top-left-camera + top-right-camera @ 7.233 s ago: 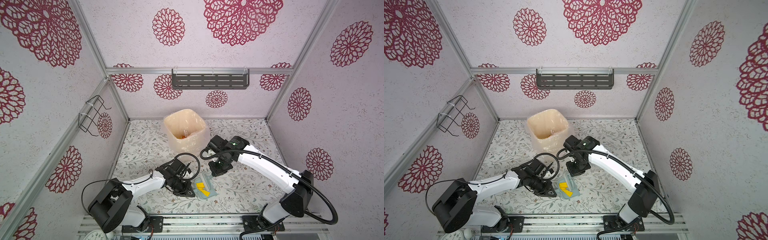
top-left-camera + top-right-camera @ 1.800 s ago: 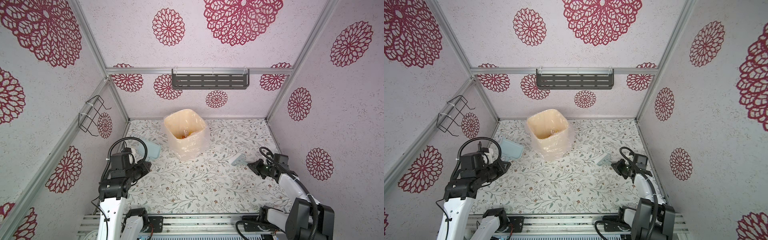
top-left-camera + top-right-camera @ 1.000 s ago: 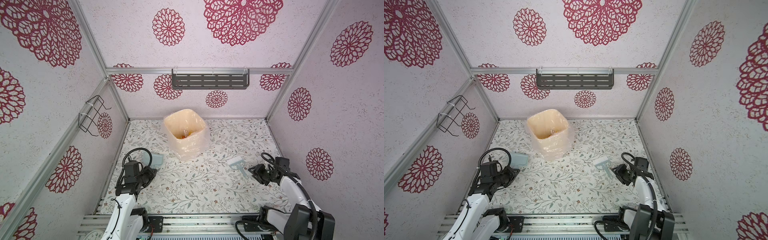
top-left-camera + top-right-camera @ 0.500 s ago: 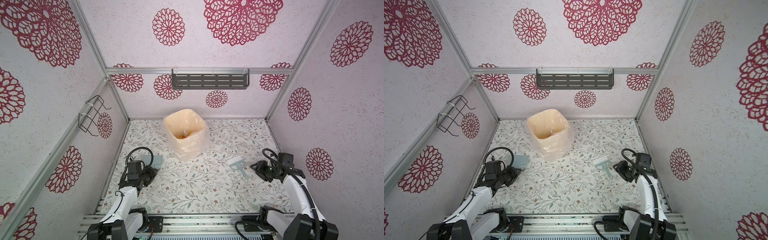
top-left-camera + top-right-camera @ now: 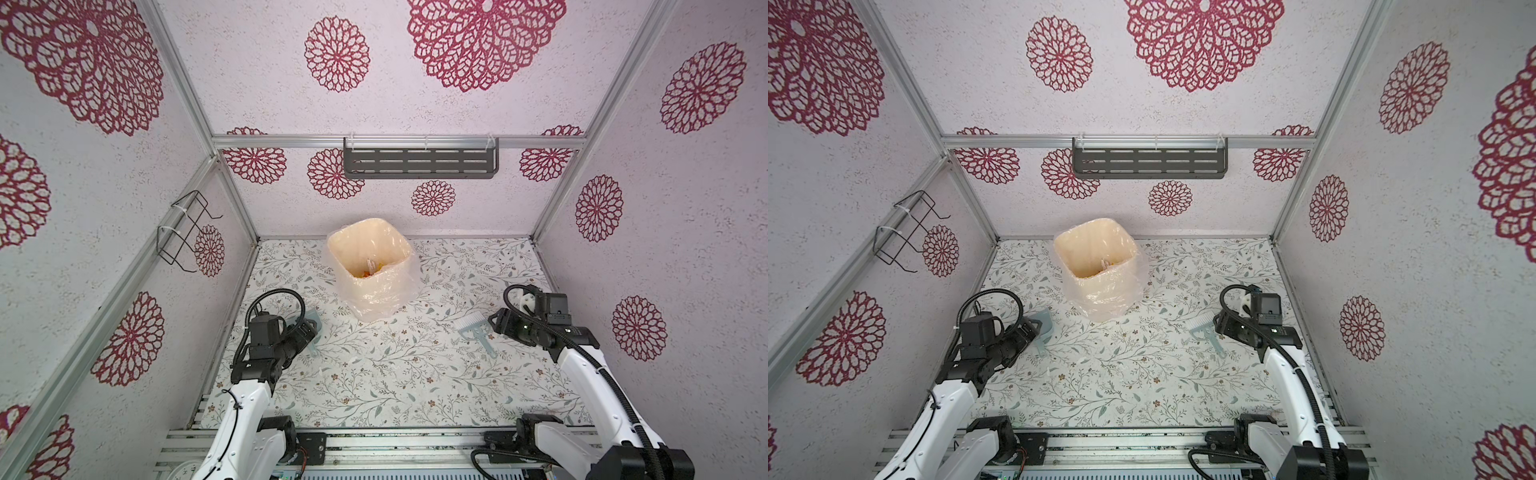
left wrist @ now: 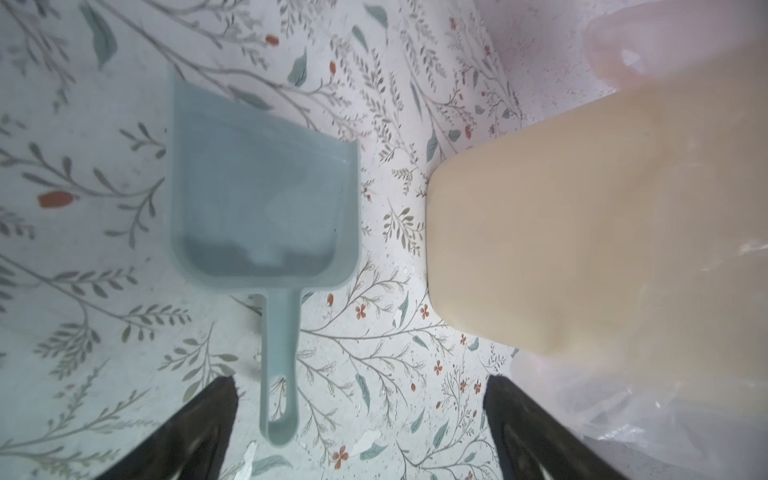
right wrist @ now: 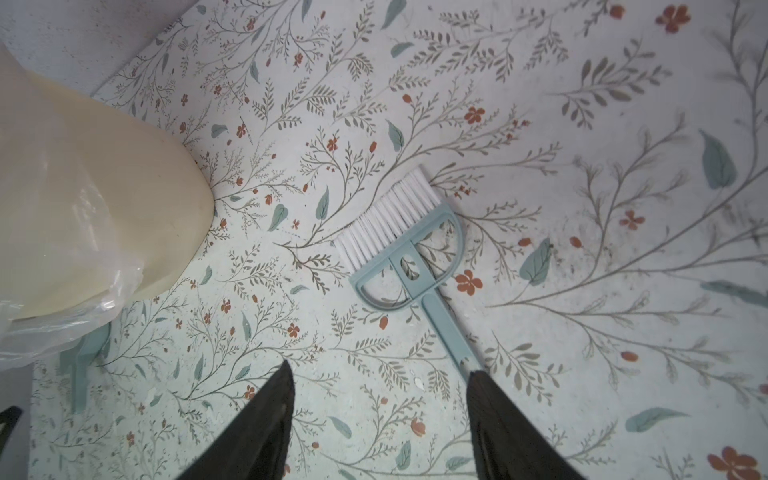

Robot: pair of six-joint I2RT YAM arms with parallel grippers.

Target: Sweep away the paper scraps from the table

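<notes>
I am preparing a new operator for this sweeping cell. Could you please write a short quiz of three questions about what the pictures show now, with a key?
1. True or false: coloured paper scraps lie inside the lined bin.
2. Fill in the missing word: the brush lies flat on the ___.
3. Choose one. Near the dustpan, the jaws of the left gripper are:
A) shut on its handle
B) open, with its handle between them, not gripped
C) shut on a scrap

Key
1. True.
2. table
3. B
</notes>
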